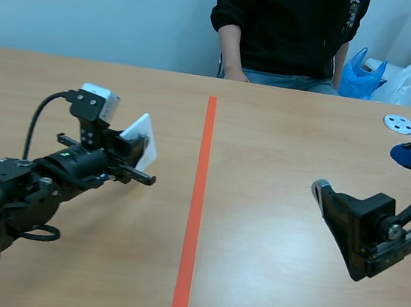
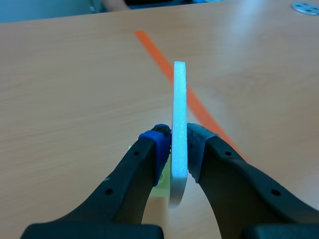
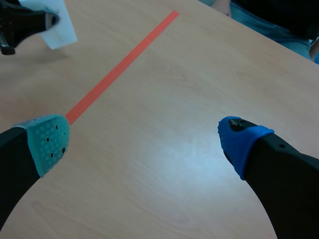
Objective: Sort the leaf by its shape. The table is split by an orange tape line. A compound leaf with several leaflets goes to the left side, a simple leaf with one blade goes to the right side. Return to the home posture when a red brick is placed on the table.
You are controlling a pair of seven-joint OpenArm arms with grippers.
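left wrist view looks straight along the thin edge of a white card [image 2: 179, 94], which stands on edge between the two fingers of the left gripper [image 2: 178, 144]. the blue pad presses one face and the grey pad the other, so the fingers are closed tight on the card, apart only by its thickness. the orange tape line [image 2: 199, 107] runs slantwise across the table [image 2: 70, 84] past the card. in the scene view the card and the gripper holding it lie on the left side of the tape line, near it but not over it. the card leans a little, showing a pale face. no leaf shape can be made out on it from any view.

the right gripper [image 3: 144, 144] hangs on the right side of the tape line, well apart from it, with its fingers spread wide and only bare table between them.

a person [image 1: 290, 28] in a dark top sits at the far end of the tape line. a small white disc [image 1: 399, 124] lies far to the right of the line, with blue and white plastic bags [image 1: 382, 75] beyond it.
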